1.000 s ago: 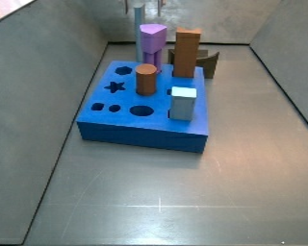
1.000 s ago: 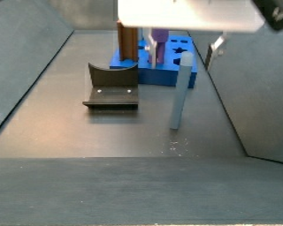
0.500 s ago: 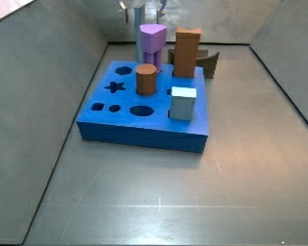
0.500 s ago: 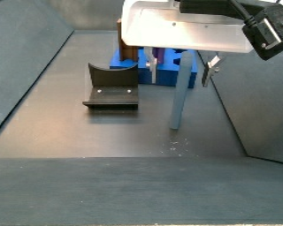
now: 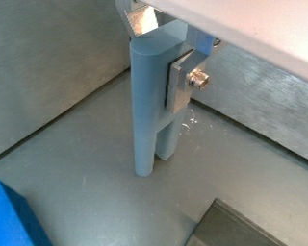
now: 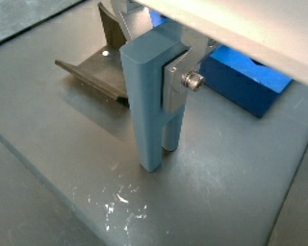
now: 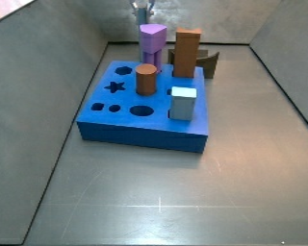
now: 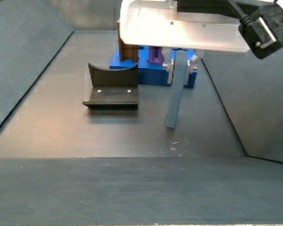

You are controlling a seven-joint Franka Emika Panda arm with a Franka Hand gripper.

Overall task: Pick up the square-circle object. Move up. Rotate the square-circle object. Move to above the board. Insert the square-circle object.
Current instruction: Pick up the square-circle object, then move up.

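Observation:
The square-circle object (image 8: pixel 175 97) is a tall grey-blue peg standing upright, its lower end on the grey floor. My gripper (image 8: pixel 180 60) is shut on its upper part. In both wrist views the silver fingers (image 5: pixel 183 75) (image 6: pixel 183 79) clamp the flat sides of the peg (image 5: pixel 146 106) (image 6: pixel 146 106). In a side view only a bit of the gripper (image 7: pixel 143 10) shows behind the purple peg. The board (image 7: pixel 112 125) is a bright-blue slab with star and circle holes; it also shows behind the peg in a side view (image 8: pixel 154 75) and in a wrist view (image 6: pixel 246 77).
On the board stand a purple peg (image 7: pixel 151 43), a tall brown peg (image 7: pixel 187 53), a short brown cylinder (image 7: pixel 146 79) and a pale whitish-blue block (image 7: pixel 183 104). The fixture (image 8: pixel 110 86) sits on the floor beside the board. Grey walls enclose the floor.
The gripper has closed on the peg, and less of its top shows behind the purple peg.

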